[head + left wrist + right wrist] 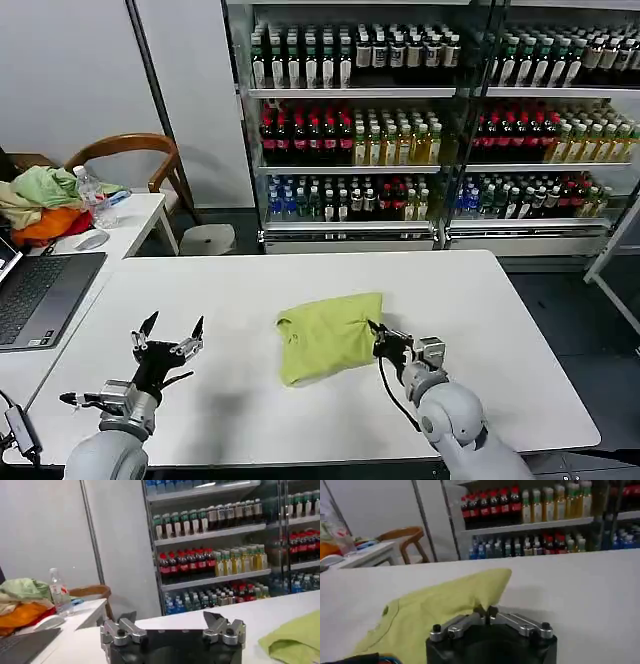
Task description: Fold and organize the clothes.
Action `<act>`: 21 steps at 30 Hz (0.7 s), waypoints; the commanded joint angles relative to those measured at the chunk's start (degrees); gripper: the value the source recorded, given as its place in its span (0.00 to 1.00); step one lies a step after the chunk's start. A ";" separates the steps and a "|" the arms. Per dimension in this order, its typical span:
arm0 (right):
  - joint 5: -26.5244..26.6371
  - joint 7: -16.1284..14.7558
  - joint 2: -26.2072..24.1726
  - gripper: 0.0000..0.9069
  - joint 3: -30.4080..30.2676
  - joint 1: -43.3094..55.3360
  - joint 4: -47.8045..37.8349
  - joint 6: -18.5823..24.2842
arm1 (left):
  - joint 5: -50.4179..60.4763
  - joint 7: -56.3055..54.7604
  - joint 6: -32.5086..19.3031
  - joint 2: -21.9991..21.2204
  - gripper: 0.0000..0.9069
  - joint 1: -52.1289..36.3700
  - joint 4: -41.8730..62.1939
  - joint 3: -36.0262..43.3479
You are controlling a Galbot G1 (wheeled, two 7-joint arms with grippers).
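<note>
Around the middle of the white desk, the right end effector is pinched closed on the right-hand edge of the lime T-shirt, while the left end effector hovers near the desk's left side with its fingers spread wide, holding nothing and well apart from the garment. The T-shirt lies partly folded at the desk's middle, immediately left of the right end effector, so the right arm is much the nearer. Its long axis runs roughly left to right, slightly tilted; in the right wrist view the ribbed collar faces left.
</note>
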 commanded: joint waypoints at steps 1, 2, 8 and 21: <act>1.30 4.69 0.42 0.00 0.03 1.50 -0.82 1.53 | 0.09 -0.02 -0.09 0.10 1.00 0.16 0.10 -0.02; 1.29 5.03 0.41 0.00 -0.02 1.35 -0.71 1.32 | 0.10 -0.01 -0.08 0.07 1.00 0.15 0.13 -0.02; 3.69 6.79 -0.18 0.00 -0.35 -1.78 2.42 -1.79 | 0.16 -0.01 -0.07 -0.08 1.00 0.14 0.25 0.22; 1.16 4.30 -1.16 0.00 0.99 -3.74 2.77 -1.86 | 0.37 0.00 -0.19 -0.41 1.00 0.12 0.34 0.78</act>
